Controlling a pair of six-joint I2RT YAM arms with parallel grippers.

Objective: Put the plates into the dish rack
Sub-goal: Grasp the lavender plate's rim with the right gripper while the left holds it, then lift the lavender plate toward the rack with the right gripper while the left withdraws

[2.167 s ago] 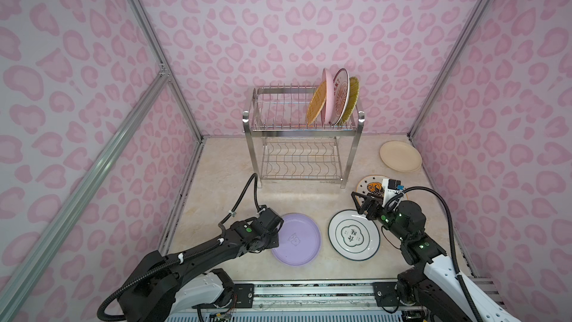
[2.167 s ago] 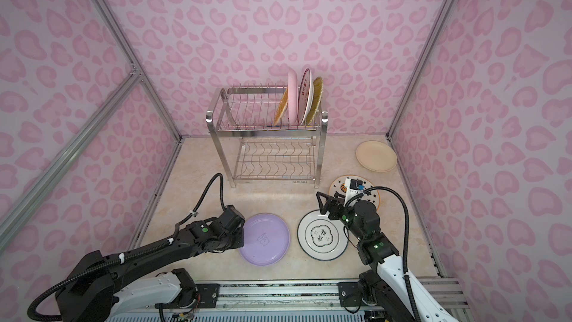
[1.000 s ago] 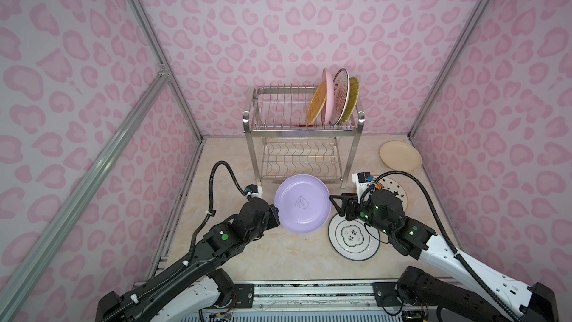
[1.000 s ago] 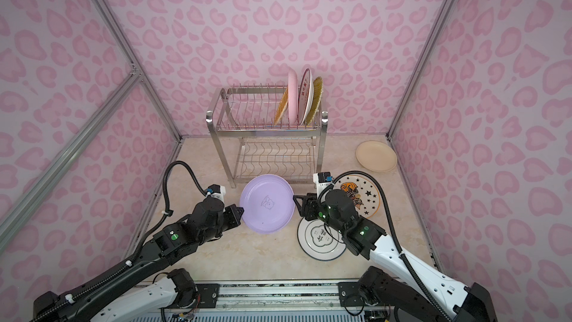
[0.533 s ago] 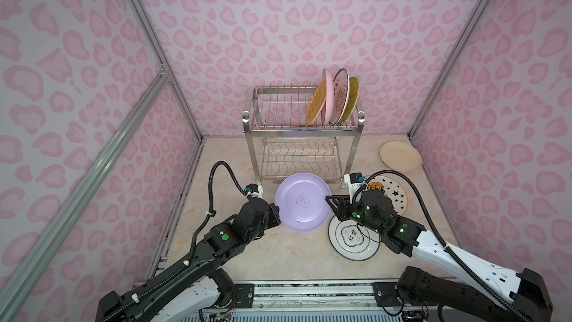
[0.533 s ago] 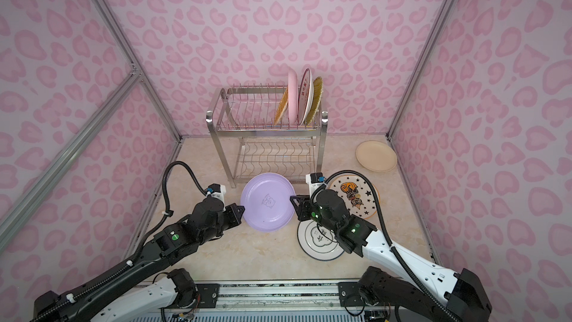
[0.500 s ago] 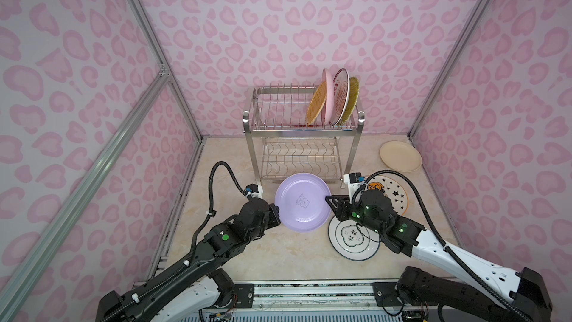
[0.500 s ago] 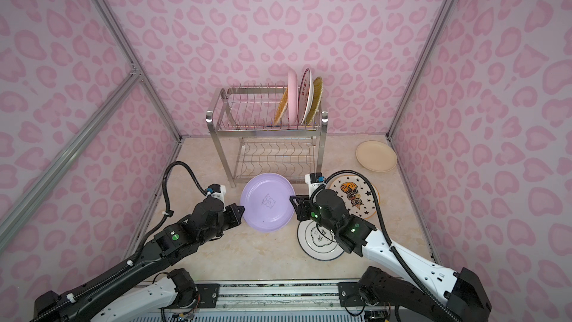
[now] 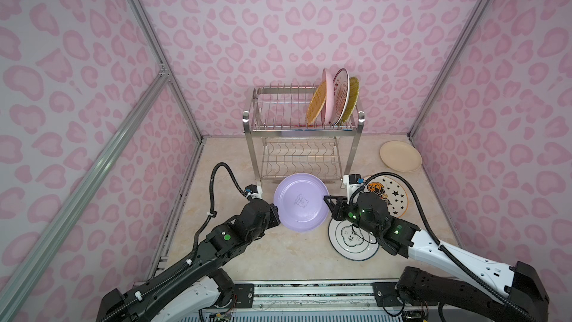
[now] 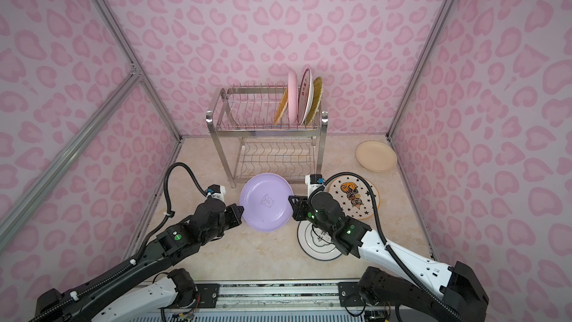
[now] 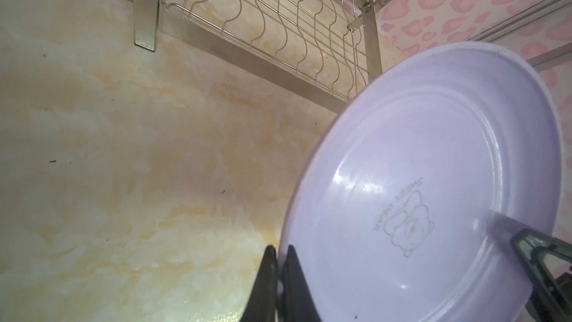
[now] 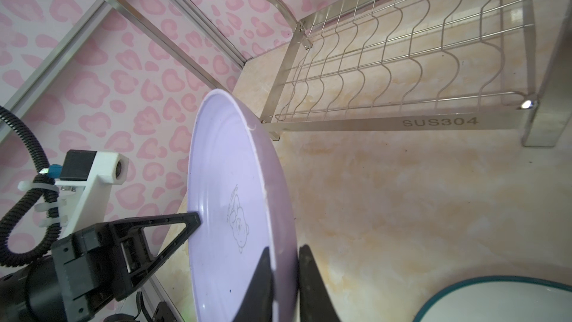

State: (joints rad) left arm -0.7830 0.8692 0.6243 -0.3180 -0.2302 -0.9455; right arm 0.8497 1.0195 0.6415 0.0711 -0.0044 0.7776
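Aloft, tilted: lilac plate (image 9: 300, 201), spanning both hands. Jaws of left gripper (image 9: 276, 213) clamped on one rim; right gripper (image 9: 327, 201) straddles the opposite rim, seemingly pinched, contact unclear. Just beyond the fingertips: dish rack (image 9: 301, 125). Risk: opposed pulls twist the plate; releasing left onto a weak pinch drops it.

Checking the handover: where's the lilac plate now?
In both top views the lilac plate hangs mid-table before the dish rack, left jaws gripping one rim, right jaws around the opposite.

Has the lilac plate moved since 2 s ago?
Yes. Lilac plate lifted off the table, carried toward the dish rack, now overlapping its front rail.
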